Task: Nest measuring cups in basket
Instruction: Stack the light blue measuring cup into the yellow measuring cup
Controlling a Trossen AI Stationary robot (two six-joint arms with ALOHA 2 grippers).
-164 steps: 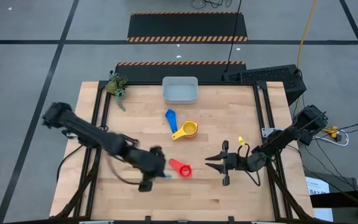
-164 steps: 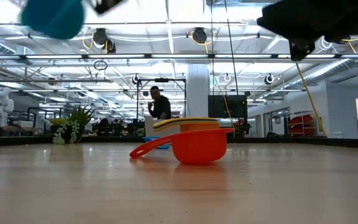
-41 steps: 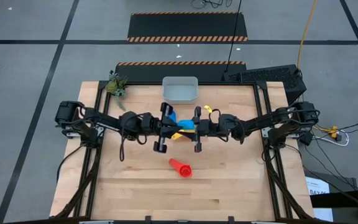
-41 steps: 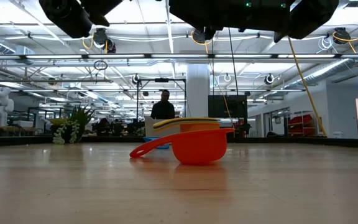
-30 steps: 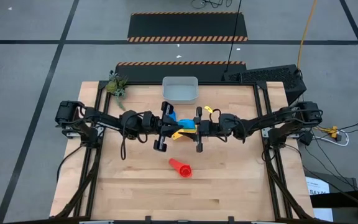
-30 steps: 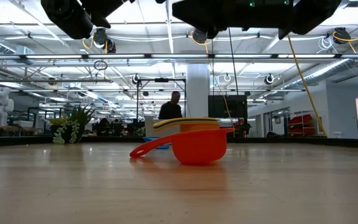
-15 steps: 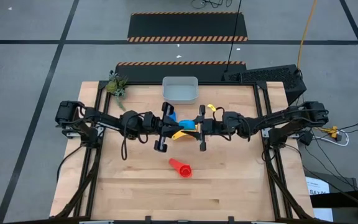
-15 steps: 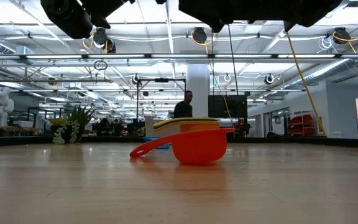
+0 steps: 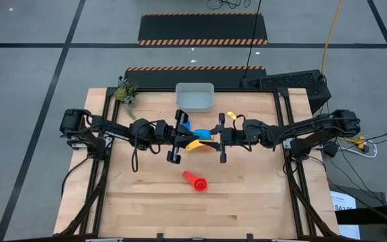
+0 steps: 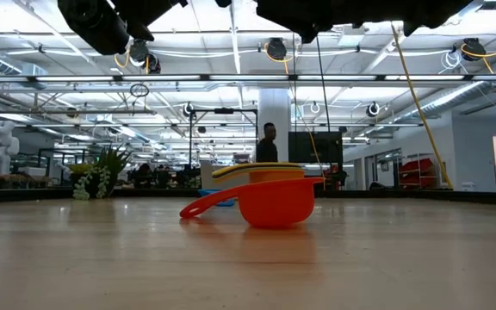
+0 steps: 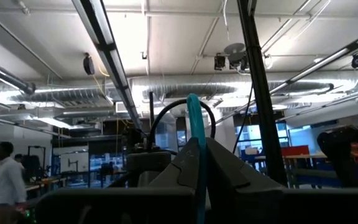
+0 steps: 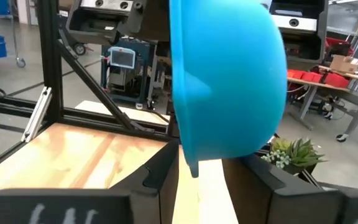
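A light blue measuring cup (image 9: 206, 133) hangs in the air over the table's middle, between my two grippers. My left gripper (image 9: 187, 131) comes from the left and is shut on its handle. My right gripper (image 9: 216, 135) comes from the right, with its fingers on either side of the bowl (image 12: 229, 81). Below them a yellow cup (image 9: 195, 144) and a blue cup (image 9: 184, 123) rest on the wood. A red cup (image 9: 195, 181) lies open side up nearer the front edge. The pale basket (image 9: 194, 107) stands at the far edge. My left gripper pinches the cup's thin handle (image 11: 194, 124) between its two fingers, edge-on, and the handle sticks up past the fingertips. The fingers slant upward from the table's left, and the cup is clear of the table. My right gripper has the cup's bowl (image 12: 194, 163) between its two fingers, coming level from the table's right. The rim side faces one finger (image 12: 160, 169) and the rounded bottom faces the other. The bowl itself hides the exact touching spots.
A small green plant (image 9: 126, 93) sits at the far left corner. In the low view the red cup (image 10: 269, 202) stands in front of the yellow cup (image 10: 257, 170). A person walks in the room behind. Bare wood lies along the near edge.
My right gripper has moved in toward the table's middle and risen, its finger gap slightly wider. The light blue cup has been raised higher, between the two grippers. The person in the background has walked to the right.
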